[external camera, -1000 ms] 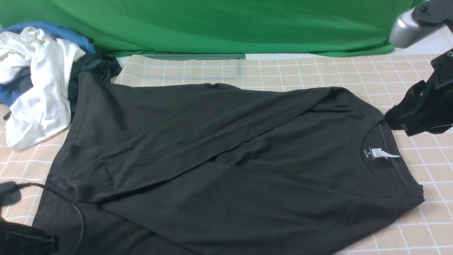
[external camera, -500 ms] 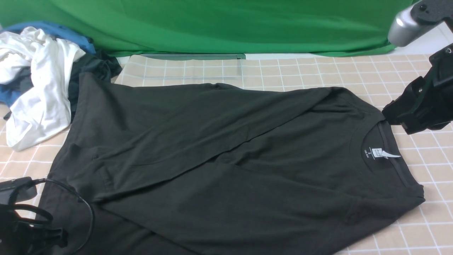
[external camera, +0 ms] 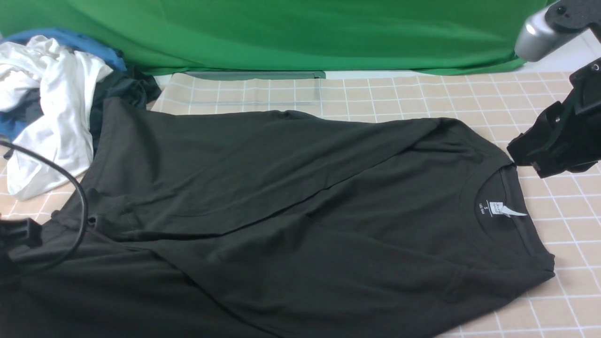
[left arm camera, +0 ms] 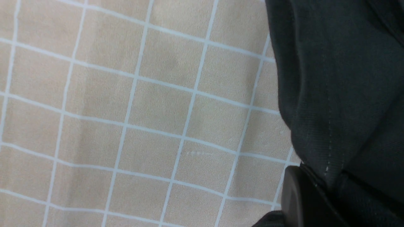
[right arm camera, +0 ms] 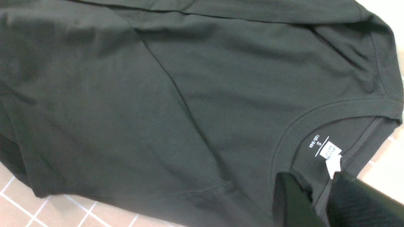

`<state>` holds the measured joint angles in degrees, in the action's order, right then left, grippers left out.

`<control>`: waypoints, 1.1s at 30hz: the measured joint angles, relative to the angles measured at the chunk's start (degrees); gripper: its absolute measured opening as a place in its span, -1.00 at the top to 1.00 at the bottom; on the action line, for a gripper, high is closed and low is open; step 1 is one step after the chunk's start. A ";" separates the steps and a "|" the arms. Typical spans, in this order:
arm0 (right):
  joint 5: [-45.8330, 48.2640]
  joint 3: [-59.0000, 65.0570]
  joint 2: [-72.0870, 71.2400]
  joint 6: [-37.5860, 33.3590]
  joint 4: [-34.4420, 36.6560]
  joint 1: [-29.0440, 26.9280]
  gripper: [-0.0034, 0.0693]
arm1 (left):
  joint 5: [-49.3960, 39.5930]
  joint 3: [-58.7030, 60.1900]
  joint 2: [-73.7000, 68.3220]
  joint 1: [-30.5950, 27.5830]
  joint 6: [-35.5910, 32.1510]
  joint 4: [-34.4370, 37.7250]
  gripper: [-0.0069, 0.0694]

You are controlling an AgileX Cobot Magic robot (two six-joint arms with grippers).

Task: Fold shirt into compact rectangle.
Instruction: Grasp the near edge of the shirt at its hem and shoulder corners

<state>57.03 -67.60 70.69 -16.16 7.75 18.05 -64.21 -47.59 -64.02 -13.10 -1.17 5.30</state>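
On tan checked tablecloth (external camera: 399, 94), big black long-sleeved shirt (external camera: 291, 188) spread out; left gripper (left arm camera: 312, 186) pinching its hem, right gripper (right arm camera: 315, 189) part open above its collar. Beside it, white and blue clothes (external camera: 51, 108) in a heap; thin black cable (external camera: 83, 206) crossing its left corner.

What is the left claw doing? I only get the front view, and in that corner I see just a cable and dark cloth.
Observer: The left wrist camera shows the left claw shut on the shirt, pinching its stitched hem above the checked tablecloth.
Operator: And the right one? To me it's a black lump at the neckline.
Observer: Its wrist camera shows the right claw with fingers part open, high above the collar.
Operator: Near the label?
Observer: Not quite, the white neck tag lies well below the fingertips.
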 joint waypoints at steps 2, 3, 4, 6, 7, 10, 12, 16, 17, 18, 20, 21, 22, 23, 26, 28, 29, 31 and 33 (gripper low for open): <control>2.71 -0.05 1.84 1.15 0.00 0.00 0.31 | 0.04 -0.11 0.00 0.00 1.17 0.00 0.73; 4.02 0.06 2.97 1.23 0.00 0.00 0.31 | 0.04 -0.11 0.00 0.00 1.17 0.00 0.73; 4.70 0.15 3.74 1.30 0.00 0.00 0.31 | 0.04 -0.11 0.00 0.00 1.17 0.00 0.73; 5.37 1.72 6.75 1.36 0.06 0.00 0.29 | 0.04 -0.11 0.00 0.00 1.17 0.00 0.73; 5.31 2.85 8.22 1.36 0.23 0.13 0.25 | 0.10 -0.11 0.00 0.00 1.17 0.00 0.73; 4.06 6.84 12.63 1.36 0.51 1.70 0.03 | 0.37 -0.13 0.00 0.00 1.17 0.00 0.73; 2.24 9.25 15.07 1.15 0.74 3.52 -0.15 | 0.50 -0.13 0.00 0.00 1.17 0.00 0.73; -5.10 14.51 19.71 -0.60 1.13 8.66 -0.56 | 0.82 -0.13 0.00 0.00 1.17 0.12 0.73; -6.74 15.37 20.65 -0.74 1.13 9.88 -0.64 | 0.93 -0.13 0.00 0.00 1.17 0.17 0.73; -7.79 15.88 21.45 -0.81 1.13 10.78 -0.69 | 1.07 -0.13 0.00 0.00 1.17 0.17 0.73; -10.39 16.52 22.89 -0.99 1.13 13.11 -0.75 | 1.14 -0.13 0.00 0.00 1.17 0.17 0.73; -11.05 16.57 23.29 -1.03 0.94 13.82 -0.76 | 1.27 -0.13 0.00 0.00 1.17 0.30 0.73; -11.20 16.57 23.51 -1.03 0.89 14.16 -0.76 | 1.27 -0.13 0.00 0.00 1.17 0.32 0.73; -12.68 16.57 24.24 -1.03 0.05 15.49 -0.77 | 1.57 -0.13 0.00 0.00 1.17 0.38 0.73; -14.53 16.57 25.71 -1.03 -2.18 17.24 -0.76 | 1.77 -0.13 0.00 0.00 1.17 0.45 0.73; -14.84 16.57 26.88 -0.95 -4.34 18.04 -0.72 | 1.77 -0.13 0.00 0.00 1.17 0.58 0.73; -14.89 16.51 27.18 -0.72 -5.43 18.47 -0.69 | 1.77 -0.13 0.00 0.00 1.17 0.58 0.73; -14.83 16.38 27.74 -0.52 -7.75 19.24 -0.60 | 1.91 -0.13 0.00 0.00 1.17 0.58 0.73; -14.95 16.13 28.11 0.44 -9.72 19.78 -0.41 | 2.14 -0.13 0.00 0.00 1.17 0.74 0.73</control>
<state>42.08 -51.47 98.80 -15.71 -1.97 37.83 -62.07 -47.72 -64.02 -13.10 0.00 6.04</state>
